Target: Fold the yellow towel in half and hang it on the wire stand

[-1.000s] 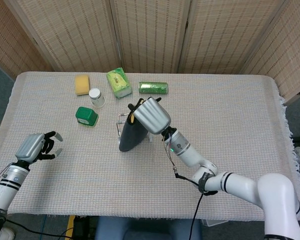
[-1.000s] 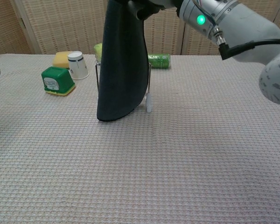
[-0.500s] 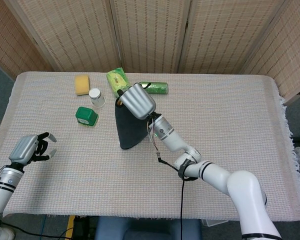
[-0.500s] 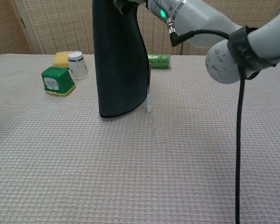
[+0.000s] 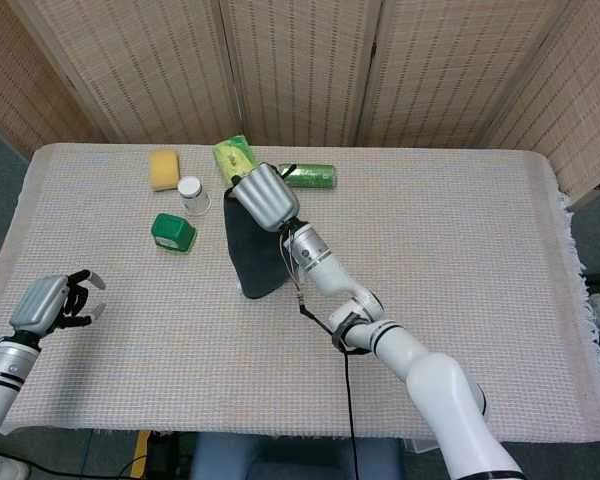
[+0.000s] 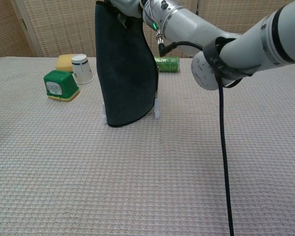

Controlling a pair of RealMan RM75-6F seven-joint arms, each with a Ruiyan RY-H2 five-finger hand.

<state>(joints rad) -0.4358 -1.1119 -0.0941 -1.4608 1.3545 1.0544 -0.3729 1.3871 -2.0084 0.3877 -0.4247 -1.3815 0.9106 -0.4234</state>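
Dark, near-black folded cloth (image 6: pixel 126 73) hangs from the clamped right robot hand (image 5: pixel 264 197) over the thin wire stand (image 6: pixel 157 105); released off-centre, it would likely slide onto the tabletop (image 6: pixel 187 162). Left robot hand (image 5: pixel 46 301) grips nothing, fingers loosely apart.

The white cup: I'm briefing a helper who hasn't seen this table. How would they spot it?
Look to the table's far left part. The white cup stands between the yellow sponge and the green box. It is the only white, round thing there.

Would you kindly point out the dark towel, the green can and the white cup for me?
dark towel (image 6: pixel 127 73), chest view, middle of the hanging cloth.
green can (image 5: pixel 308 176), head view, middle of its side.
white cup (image 6: pixel 81 69), chest view, its side wall.
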